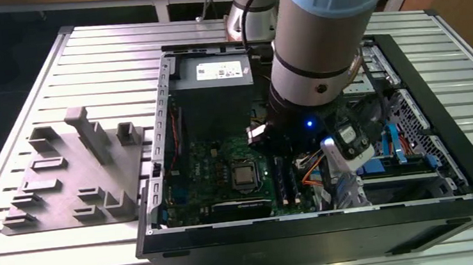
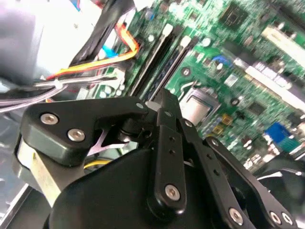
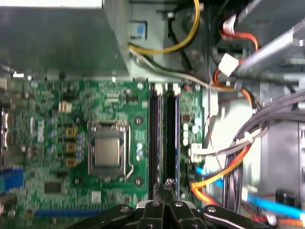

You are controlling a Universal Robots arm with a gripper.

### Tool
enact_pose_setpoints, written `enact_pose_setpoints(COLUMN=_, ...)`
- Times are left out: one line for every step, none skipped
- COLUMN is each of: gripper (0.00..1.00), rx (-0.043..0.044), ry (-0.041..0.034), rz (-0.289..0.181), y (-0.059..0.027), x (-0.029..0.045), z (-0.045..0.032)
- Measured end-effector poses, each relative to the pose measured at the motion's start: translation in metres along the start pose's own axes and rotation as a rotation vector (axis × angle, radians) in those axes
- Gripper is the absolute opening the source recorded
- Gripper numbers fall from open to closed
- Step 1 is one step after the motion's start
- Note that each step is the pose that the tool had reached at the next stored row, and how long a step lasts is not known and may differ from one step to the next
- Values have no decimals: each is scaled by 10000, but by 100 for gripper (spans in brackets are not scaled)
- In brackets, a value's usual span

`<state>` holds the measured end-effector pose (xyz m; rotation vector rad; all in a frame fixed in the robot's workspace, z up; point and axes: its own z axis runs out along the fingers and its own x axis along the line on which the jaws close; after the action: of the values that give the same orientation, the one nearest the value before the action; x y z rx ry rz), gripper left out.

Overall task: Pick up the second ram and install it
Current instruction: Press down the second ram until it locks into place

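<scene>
1. A desk (image 1: 83,49) of pale metal slats carries an open computer case (image 1: 441,121); beside it, toward the exterior view's left, stands a grey holder (image 1: 78,178) with upright pegs and pockets, and I see no memory stick in it.
2. The robot arm (image 1: 317,67) reaches down into the case, above the green motherboard (image 3: 52,143); the processor socket (image 3: 107,152) holds a silver chip near the middle of the board.
3. The hand (image 3: 167,183) hangs just over one end of the two long black memory slots (image 3: 153,138); in both wrist views its fingers are pressed together and nothing shows pinched between them (image 2: 167,95).
4. The second ram (image 3: 171,138) seems to me to be the thin dark strip that stands on edge in the slot nearer to the orange and blue cables (image 3: 214,179); the view is almost straight along its edge, so this is a judgement.
5. Progress, as I judge it: the picking is done, and the stick is already in its slot; the task is near its end.
6. What I cannot tell: whether the stick is pushed fully down, whether the white clips (image 2: 167,31) at the slot ends are locked, and whether the fingertips touch the stick or hover above it.
</scene>
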<state>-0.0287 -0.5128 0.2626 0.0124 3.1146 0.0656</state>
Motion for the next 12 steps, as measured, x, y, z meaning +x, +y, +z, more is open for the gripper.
enact_pose_setpoints(gripper=7, rx=2, ry=0, rz=1, y=44, x=1, z=2)
enact_pose_setpoints(gripper=7, rx=1, ry=0, rz=1, y=85, x=1, z=5)
enact_pose_setpoints(gripper=7, rx=0, ry=0, rz=1, y=123, x=2, z=8)
enact_pose_setpoints(gripper=7, rx=0, ry=0, rz=1, y=145, x=2, z=9)
enact_pose_setpoints(gripper=7, rx=1, ry=0, rz=1, y=153, x=2, z=9)
enact_pose_setpoints(gripper=7, rx=0, ry=0, rz=1, y=153, x=1, z=9)
enact_pose_setpoints(gripper=7, rx=1, ry=0, rz=0, y=153, x=1, z=9)
enact_pose_setpoints(gripper=7, rx=1, ry=0, rz=0, y=153, x=1, z=9)
enact_pose_setpoints(gripper=7, rx=0, ry=0, rz=0, y=154, x=1, z=9)
enact_pose_setpoints(gripper=7, rx=-1, ry=0, rz=1, y=154, x=2, z=10)
enact_pose_setpoints(gripper=7, rx=-2, ry=0, rz=1, y=154, x=2, z=9)
enact_pose_setpoints(gripper=7, rx=-3, ry=0, rz=1, y=154, x=2, z=9)
